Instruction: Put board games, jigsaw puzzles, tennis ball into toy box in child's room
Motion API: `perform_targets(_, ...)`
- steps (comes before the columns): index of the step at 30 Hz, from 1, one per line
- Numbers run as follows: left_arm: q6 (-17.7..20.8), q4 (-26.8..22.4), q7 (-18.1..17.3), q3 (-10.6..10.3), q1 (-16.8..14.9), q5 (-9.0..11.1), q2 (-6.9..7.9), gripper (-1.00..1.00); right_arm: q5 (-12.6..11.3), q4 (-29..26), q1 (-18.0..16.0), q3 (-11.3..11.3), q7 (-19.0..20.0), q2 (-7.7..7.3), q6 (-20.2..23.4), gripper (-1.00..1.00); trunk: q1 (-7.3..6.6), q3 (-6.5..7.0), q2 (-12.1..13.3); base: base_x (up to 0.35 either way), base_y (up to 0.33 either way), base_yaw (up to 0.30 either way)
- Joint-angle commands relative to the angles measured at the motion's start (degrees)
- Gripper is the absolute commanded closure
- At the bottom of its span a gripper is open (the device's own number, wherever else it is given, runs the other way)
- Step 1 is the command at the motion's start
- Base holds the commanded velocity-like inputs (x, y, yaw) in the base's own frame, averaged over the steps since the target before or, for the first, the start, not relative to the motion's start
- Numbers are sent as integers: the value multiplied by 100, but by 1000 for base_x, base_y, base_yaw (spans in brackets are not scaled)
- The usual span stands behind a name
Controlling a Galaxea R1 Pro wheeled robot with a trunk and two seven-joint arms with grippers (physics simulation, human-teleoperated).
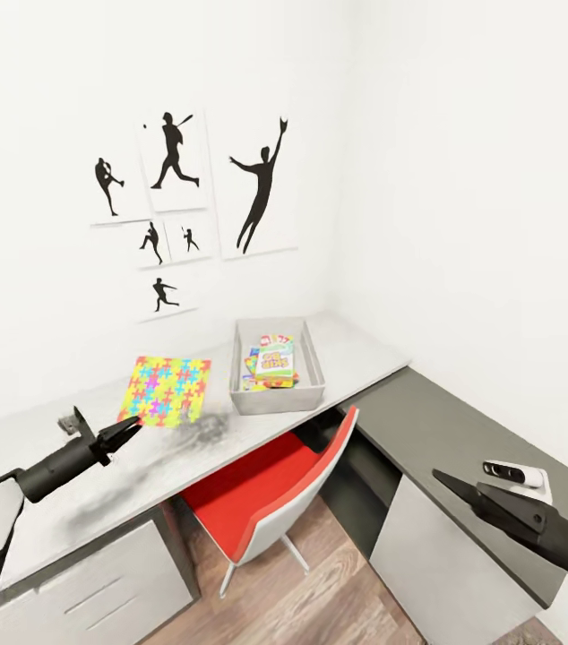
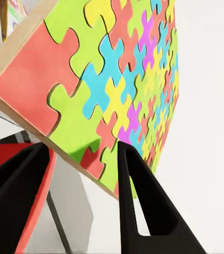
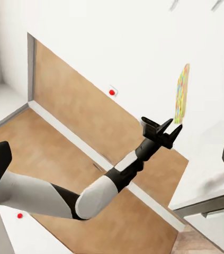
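One jigsaw puzzle (image 1: 166, 390), a flat multicoloured square, is held tilted above the light-grey table (image 1: 356, 354) left of the grey toy box (image 1: 309, 392). A SKIP-BO board game (image 1: 276, 358) and a blue one (image 1: 251, 365) lie inside the box. My left gripper (image 1: 126, 434) holds the puzzle's near left corner. In the left wrist view its fingers (image 2: 143, 206) stand either side of the puzzle's (image 2: 117, 90) edge. My right gripper (image 1: 442, 478) hangs open and empty over the dark side cabinet (image 1: 427, 412). The tennis ball and the bed are out of view.
A red chair (image 1: 266, 497) is pushed under the table below the toy box. A small white device (image 1: 514, 473) lies on the side cabinet by my right gripper. Pale drawers (image 1: 96, 591) sit under the table's left end. Walls close the corner behind.
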Motion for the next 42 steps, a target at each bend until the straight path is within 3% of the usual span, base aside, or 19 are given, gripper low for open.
perform_targets(1,38,-5,-253,-1,98,-29,208,100,-25,-2,-6,6,3,-2,52,-100,3,-3,-9,0,0,-174)
perform_targets(4,50,-11,-1002,-7,459,-47,786,100,-18,-35,-6,7,-10,-2,47,-100,3,21,-9,0,0,-173)
perform_targets(7,49,-45,-1577,-5,659,-55,1076,100,-15,-55,-6,8,-24,-1,46,-100,3,44,-9,0,0,-172)
perform_targets(9,43,-131,-2168,-11,788,-65,1326,100,-14,-63,-6,8,-29,-1,45,-100,3,59,-9,0,0,-172)
perform_targets(12,9,-179,-2599,-6,939,-78,1506,100,-13,-67,-6,8,-32,-1,45,-100,3,82,-9,0,0,-174)
perform_targets(23,39,-220,-2809,21,1072,-100,1762,100,-7,-62,-6,8,-40,-1,45,-100,3,167,-9,0,0,-177)
perform_targets(26,10,-241,-2787,10,1065,-392,1975,100,-5,-59,-6,8,-79,-1,45,-100,3,189,-9,0,0,-168)
perform_targets(32,21,-222,-2802,47,1050,-1074,2055,100,-4,-36,-6,8,-105,3,45,-100,3,211,-9,0,0,-81)
perform_targets(35,14,-218,-2809,61,1047,-1215,2061,100,-4,-26,-6,8,-111,5,44,-100,3,214,-9,0,0,-20)
perform_targets(42,29,-216,-2813,80,1045,-1298,2068,100,-14,1,-6,8,-354,7,43,-100,3,216,-9,0,0,-6)
